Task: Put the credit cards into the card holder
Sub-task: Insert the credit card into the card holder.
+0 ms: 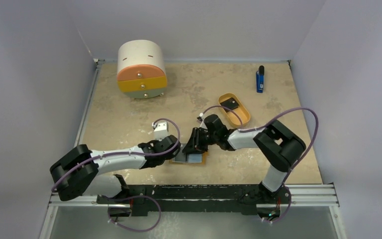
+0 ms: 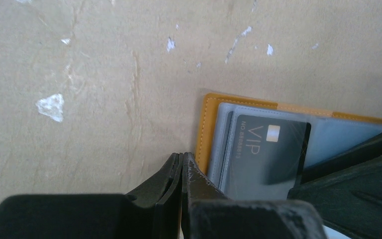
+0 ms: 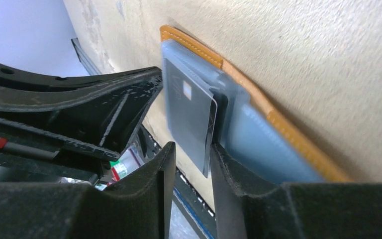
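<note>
So the card holder (image 1: pixel 195 159) lies open on the table (image 1: pixel 129 119), with both arms reaching in over it. A black VIP card (image 2: pixel 267 154) looks partway tucked into its grey-blue pocket, one end sticking out. The right gripper (image 3: pixel 192 164) is right at the holder with its jaws parted just a little. The card's free corner sits in that gap, close against one finger with space on the other side, so it's not clamped. The left gripper (image 2: pixel 181 172) is pinched fully shut, tips right at the holder's orange stitched edge. The other black card (image 1: pixel 232 103) lies in the tan oval tray (image 1: pixel 242 118), well beyond the holder and off to its right.
</note>
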`<action>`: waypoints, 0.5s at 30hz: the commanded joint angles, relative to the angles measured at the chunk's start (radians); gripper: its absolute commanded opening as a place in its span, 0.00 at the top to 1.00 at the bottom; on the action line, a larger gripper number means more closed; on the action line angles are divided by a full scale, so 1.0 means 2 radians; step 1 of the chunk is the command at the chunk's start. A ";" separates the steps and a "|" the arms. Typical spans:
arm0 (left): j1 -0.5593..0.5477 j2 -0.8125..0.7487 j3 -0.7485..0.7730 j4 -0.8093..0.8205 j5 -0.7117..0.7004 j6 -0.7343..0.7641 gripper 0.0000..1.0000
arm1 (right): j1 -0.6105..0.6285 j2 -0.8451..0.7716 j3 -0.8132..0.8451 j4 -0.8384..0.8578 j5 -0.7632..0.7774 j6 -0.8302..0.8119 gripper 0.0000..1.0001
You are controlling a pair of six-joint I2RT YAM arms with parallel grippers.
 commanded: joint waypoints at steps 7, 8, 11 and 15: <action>-0.002 -0.061 0.007 -0.059 -0.009 -0.007 0.99 | 0.006 -0.163 0.097 -0.270 0.113 -0.138 0.34; -0.002 -0.066 0.011 -0.066 -0.012 -0.007 0.97 | 0.006 -0.175 0.104 -0.296 0.120 -0.148 0.29; -0.002 -0.085 0.018 -0.085 -0.022 -0.008 0.91 | 0.006 -0.216 0.121 -0.362 0.155 -0.165 0.24; -0.002 -0.117 0.030 -0.112 -0.036 -0.007 0.80 | 0.006 -0.265 0.135 -0.433 0.246 -0.206 0.24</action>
